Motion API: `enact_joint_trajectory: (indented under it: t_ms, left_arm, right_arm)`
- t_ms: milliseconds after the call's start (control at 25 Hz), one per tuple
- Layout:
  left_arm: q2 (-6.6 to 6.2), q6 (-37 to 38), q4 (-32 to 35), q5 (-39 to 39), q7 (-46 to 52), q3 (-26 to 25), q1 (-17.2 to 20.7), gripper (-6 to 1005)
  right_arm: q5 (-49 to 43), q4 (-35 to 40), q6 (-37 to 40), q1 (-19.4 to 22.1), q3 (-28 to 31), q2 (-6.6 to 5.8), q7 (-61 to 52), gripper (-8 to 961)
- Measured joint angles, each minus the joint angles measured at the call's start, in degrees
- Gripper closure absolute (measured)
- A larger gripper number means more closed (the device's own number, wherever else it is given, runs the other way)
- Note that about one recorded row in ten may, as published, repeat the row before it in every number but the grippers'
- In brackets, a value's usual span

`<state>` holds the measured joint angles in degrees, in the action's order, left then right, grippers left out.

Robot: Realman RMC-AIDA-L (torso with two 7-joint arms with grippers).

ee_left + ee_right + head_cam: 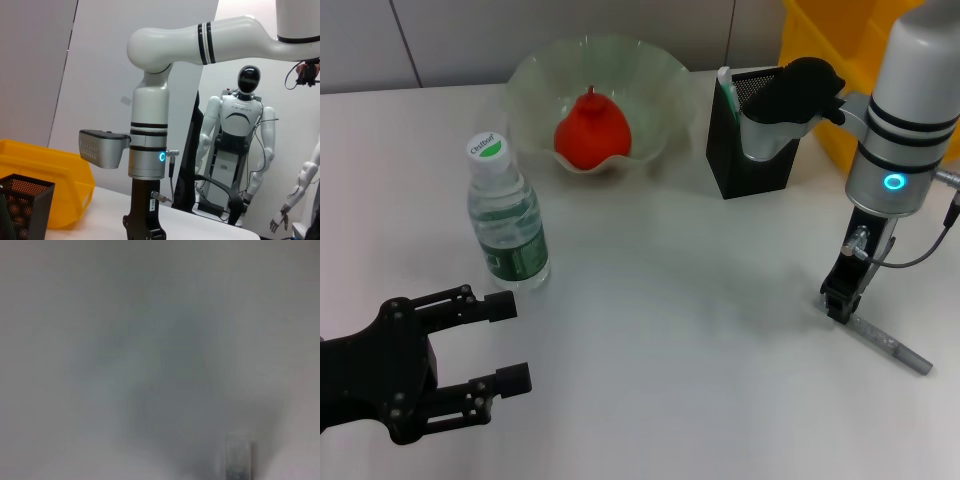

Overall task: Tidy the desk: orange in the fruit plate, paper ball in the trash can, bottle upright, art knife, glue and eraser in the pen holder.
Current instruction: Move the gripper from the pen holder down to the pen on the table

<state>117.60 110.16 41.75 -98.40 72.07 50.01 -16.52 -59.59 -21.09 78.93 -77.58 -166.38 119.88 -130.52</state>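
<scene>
Knife (890,345) end under right claw (839,303) (hidden)

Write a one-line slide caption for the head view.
Right pincer down at the grey art knife on the desk; orange in fruit plate, bottle upright, left pincer open.

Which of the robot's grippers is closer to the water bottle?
The left. The left gripper sits open just in front of the bottle; the right gripper is far across the table, over a grey stick-like tool.
</scene>
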Motion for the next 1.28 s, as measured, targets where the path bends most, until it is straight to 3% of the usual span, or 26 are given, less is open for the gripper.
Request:
enact_joint_trajectory:
  t_ms: [640,1160,1280]
  left_arm:
    - [0.00,0.03,0.00,-0.04,0.00,-0.53,0.01,273]
    - [0.00,0.06,0.00,0.03,0.08,-1.08,0.35,273]
    - [-0.04,0.06,0.00,0.05,0.18,-1.47,0.32,273]
  right_arm:
    - [0.29,-0.17,-0.01,0.09,0.00,0.00,0.00,835]
    - [2.14,-1.95,0.63,-2.39,0.00,-0.07,1.63,843]
    - [2.86,-2.71,1.12,-2.96,0.00,-0.18,2.02,899]
